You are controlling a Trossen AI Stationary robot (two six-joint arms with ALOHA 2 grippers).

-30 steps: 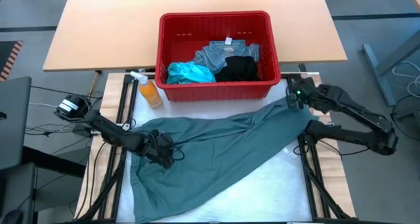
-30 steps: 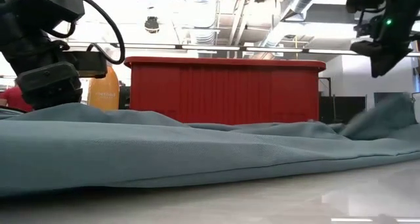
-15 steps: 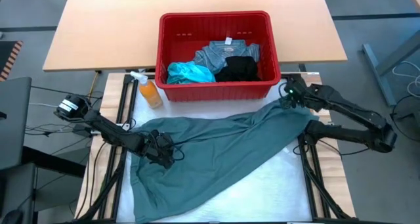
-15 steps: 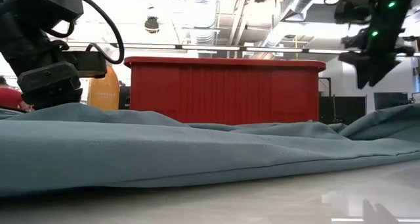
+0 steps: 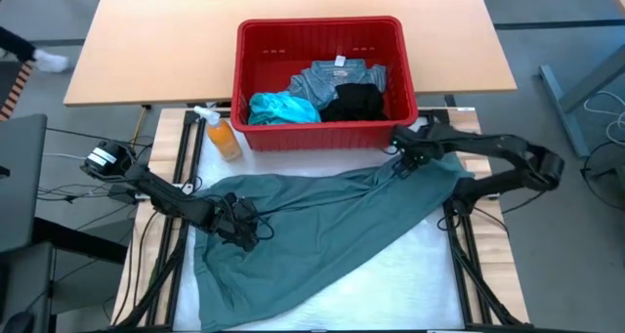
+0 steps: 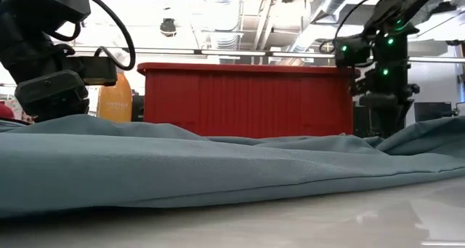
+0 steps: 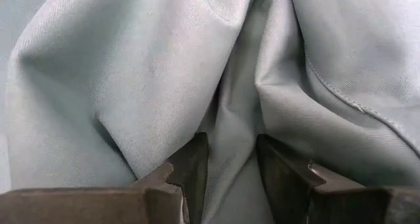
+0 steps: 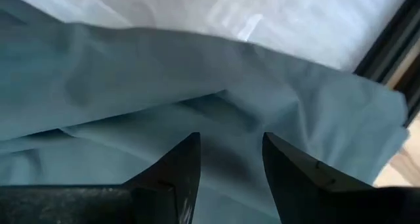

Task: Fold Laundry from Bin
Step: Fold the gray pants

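Left gripper (image 5: 244,226) sits low on the grey-green garment (image 5: 322,226), fingers (image 7: 190,165) part open over folds of it, per left wrist view cloth runs up between them. Right gripper (image 5: 402,157) hovers over the far right end of same garment, just in front of the bin (image 5: 322,133); right wrist view shows fingers (image 8: 177,165) apart w/ nothing between, cloth below, not touching as far as can be told. Counts: 2 arms, 2 grippers, 1 red bin, 4 garments total – 1 grey-green spread on the white work surface (image 5: 410,274) between the grippers, 3 in bin: turquoise (image 5: 281,108), black (image 5: 354,101), mottled blue-grey (image 5: 337,77). 1 orange spray bottle (image 5: 223,136) beyond left gripper, beside bin's left corner. Pose: left arm comes in from outer left edge, stretched low, wrist angled down onto cloth. Right arm reaches from right side, elbow bent, forearm running inward toward bin's front right corner, gripper pointing down; low view shows it upright w/ green lights, close to bin's wall.
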